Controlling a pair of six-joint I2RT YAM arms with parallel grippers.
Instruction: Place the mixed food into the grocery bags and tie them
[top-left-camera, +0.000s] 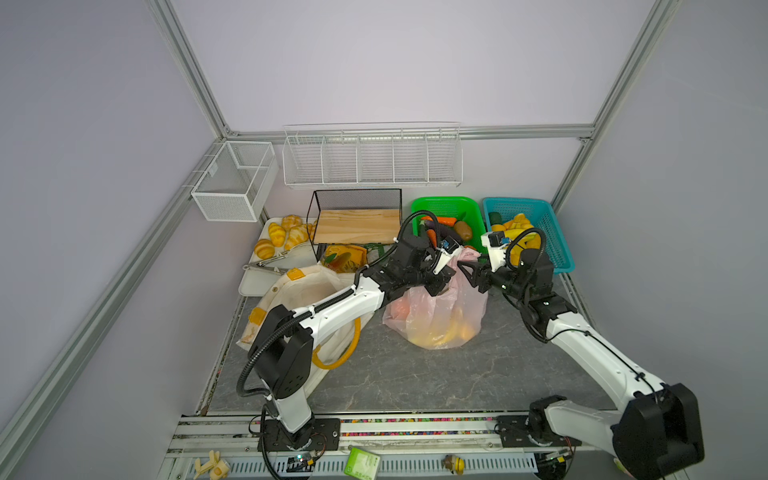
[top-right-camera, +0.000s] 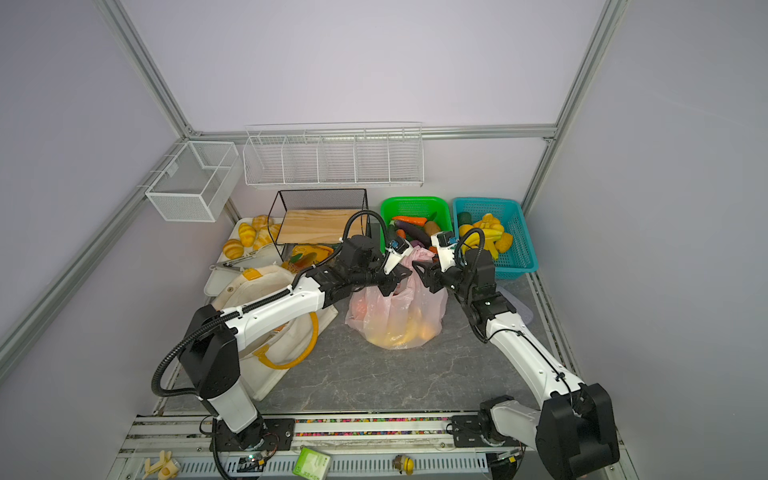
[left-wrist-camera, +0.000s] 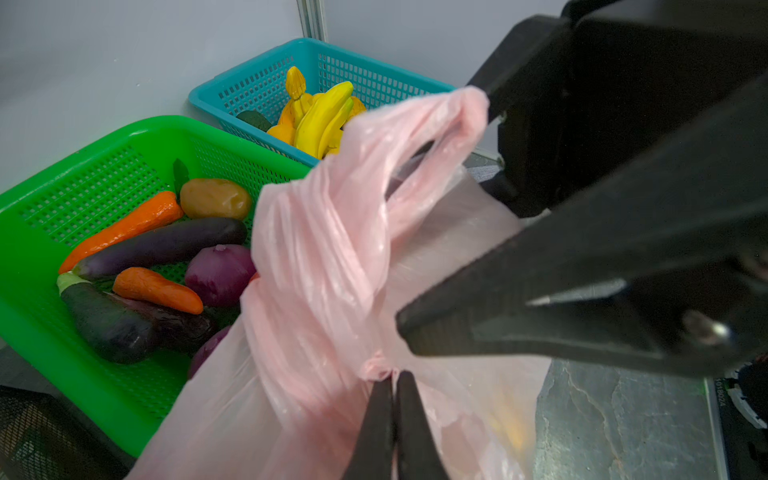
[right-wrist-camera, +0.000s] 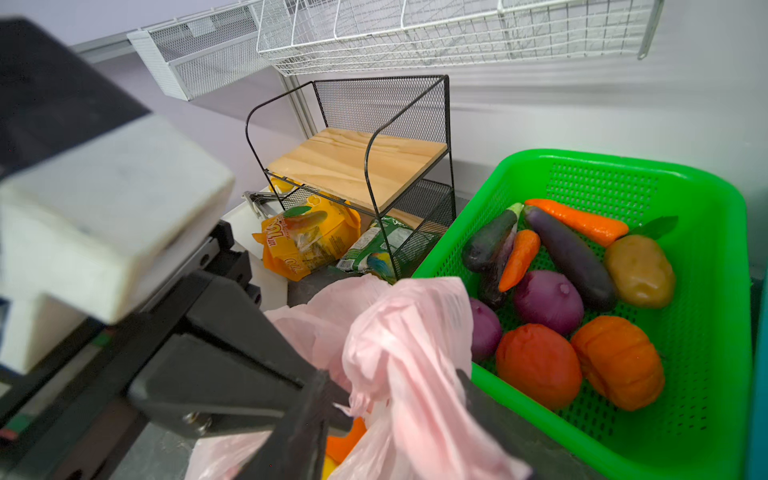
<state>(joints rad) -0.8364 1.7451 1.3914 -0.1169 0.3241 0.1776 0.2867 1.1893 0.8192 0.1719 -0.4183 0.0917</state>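
The pink plastic grocery bag stands mid-table, with orange and yellow mixed food showing through it. Its handles are twisted together at the top. My left gripper is shut on a pinch of the bag's plastic near the top. My right gripper faces it from the right, open, and the twisted handle hangs loosely between its jaws. An orange fruit shows inside the bag. The cream tote lies at the left, under my left arm.
Just behind the bag stand a green basket of vegetables and a blue basket of yellow fruit. A black wire shelf holds a wooden board, with snack packets beneath it. Croissants lie on a tray at the back left.
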